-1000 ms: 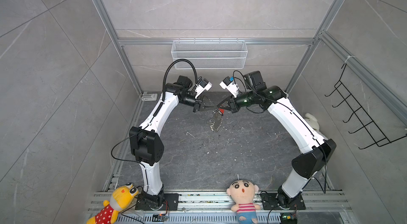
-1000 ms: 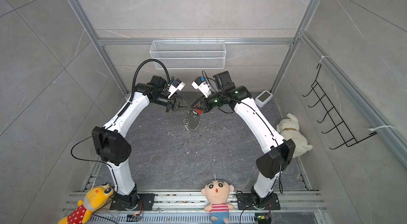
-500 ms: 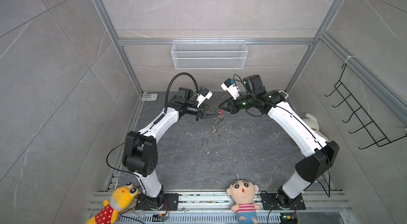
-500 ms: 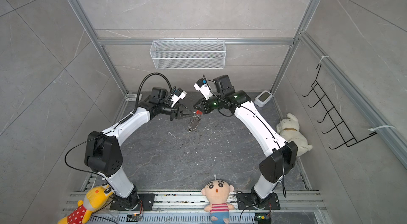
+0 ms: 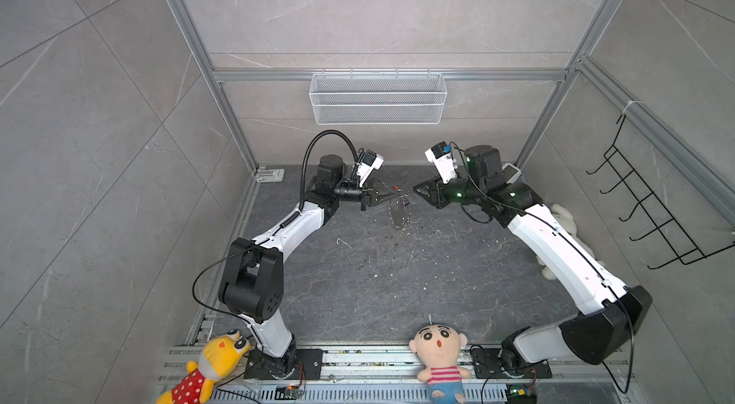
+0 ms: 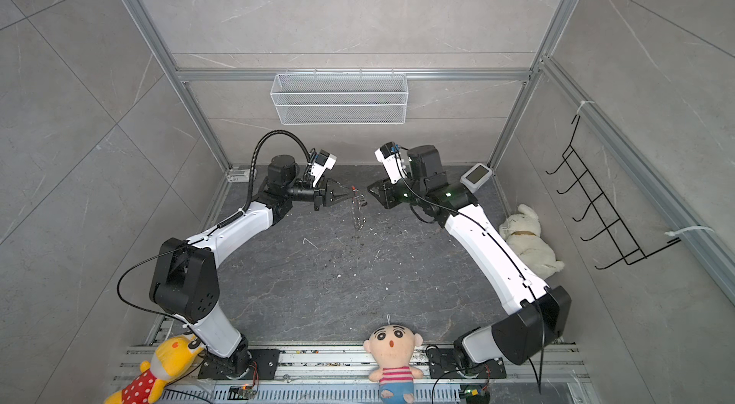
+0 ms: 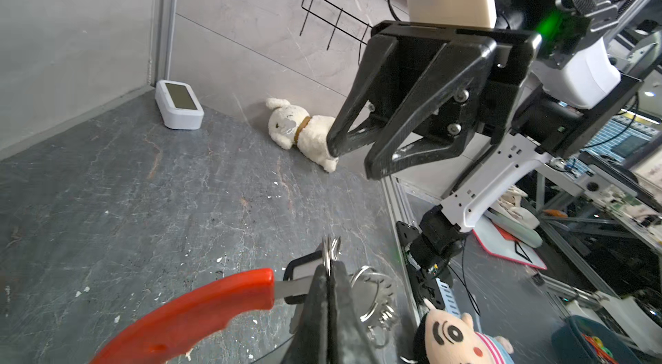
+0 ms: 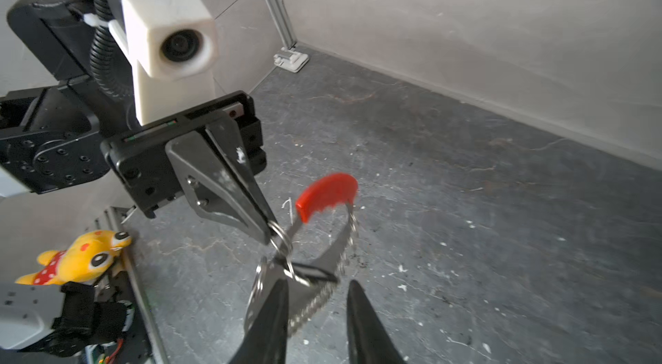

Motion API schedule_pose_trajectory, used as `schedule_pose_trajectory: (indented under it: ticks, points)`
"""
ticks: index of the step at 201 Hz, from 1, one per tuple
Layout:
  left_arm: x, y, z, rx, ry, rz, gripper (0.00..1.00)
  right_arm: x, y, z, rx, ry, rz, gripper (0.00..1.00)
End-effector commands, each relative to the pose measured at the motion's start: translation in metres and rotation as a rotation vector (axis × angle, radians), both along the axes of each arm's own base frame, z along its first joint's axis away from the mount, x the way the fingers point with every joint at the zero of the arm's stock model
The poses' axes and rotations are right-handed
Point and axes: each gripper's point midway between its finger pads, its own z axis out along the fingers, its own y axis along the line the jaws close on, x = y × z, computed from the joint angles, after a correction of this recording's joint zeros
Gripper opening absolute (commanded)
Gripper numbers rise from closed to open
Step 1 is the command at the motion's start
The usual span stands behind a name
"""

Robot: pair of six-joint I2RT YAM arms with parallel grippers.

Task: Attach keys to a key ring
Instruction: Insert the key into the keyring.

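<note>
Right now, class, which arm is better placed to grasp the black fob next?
Likely right: the right gripper is open, facing the fob; the left gripper is shut on the key ring.

No lettering, number or brand can be read anywhere in my feeds. The screen of the small white display unit (image 7: 179, 104), at the far right corner of the desk (image 7: 143, 201), shows me only flat grey. A red-edged white sheet (image 7: 516, 247) beyond the desk's edge bears a black outline mark I cannot make out.
</note>
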Motion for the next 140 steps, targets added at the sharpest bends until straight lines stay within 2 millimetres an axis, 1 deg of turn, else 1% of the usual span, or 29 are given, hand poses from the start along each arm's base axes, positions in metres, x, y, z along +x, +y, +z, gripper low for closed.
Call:
schedule_pose_trajectory:
  ticks: [1, 39, 60, 89, 140]
  points:
    - [-0.005, 0.002, 0.048, -0.105, -0.153, 0.042, 0.00, 0.002, 0.002, 0.014, 0.043, -0.069, -0.008, 0.32]
    - [-0.004, 0.000, 0.059, -0.146, -0.151, 0.037, 0.00, 0.004, 0.012, 0.002, 0.006, -0.063, 0.018, 0.33]
    - [-0.006, -0.001, 0.063, -0.155, -0.153, 0.024, 0.00, 0.010, 0.012, -0.005, -0.047, -0.089, 0.003, 0.34]
    - [-0.007, -0.003, 0.065, -0.156, -0.152, 0.013, 0.00, 0.014, 0.013, -0.003, -0.064, -0.111, 0.004, 0.34]
    - [-0.009, -0.005, 0.070, -0.169, -0.159, -0.002, 0.00, 0.014, 0.024, 0.001, -0.060, -0.122, 0.032, 0.34]
